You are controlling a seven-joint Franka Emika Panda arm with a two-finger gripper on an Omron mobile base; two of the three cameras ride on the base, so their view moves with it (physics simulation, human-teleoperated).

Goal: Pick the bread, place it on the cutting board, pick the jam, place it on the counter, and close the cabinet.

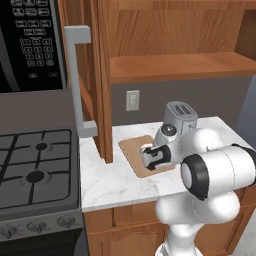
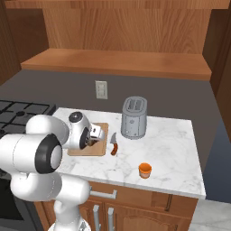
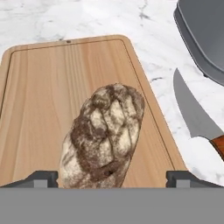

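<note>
Bread [image 3: 103,138] lies flat on the board [image 3: 39,87], and in the hand view its long axis runs from just between the fingertips [image 3: 41,178] up and slightly right, its rounder end pointing toward the board's far edge. It sits nearer the board's right edge than its left. The tool [image 3: 112,178] is spread wide, one tip on either side of the loaf's near end, with clear gaps, gripping nothing.

From the left base view the arm folds low over the surface [image 1: 115,175], elbow big in front, wrist bent down, the tool [image 1: 150,157] over the board [image 1: 132,147]. The right base view has the hand [image 2: 92,135] tipped over the board's right half.

Right of the board lies a knife [image 3: 194,113], blade toward the far edge, orange handle nearer. Past it, toward the back, stands the toaster [image 2: 134,117].

The right base view adds the jam [image 2: 145,170], sitting near the surface's front edge, well apart from the board. The left base view adds the cabinet [image 1: 102,80] door swung open over the surface's left end, beside the stove [image 1: 35,170].
</note>
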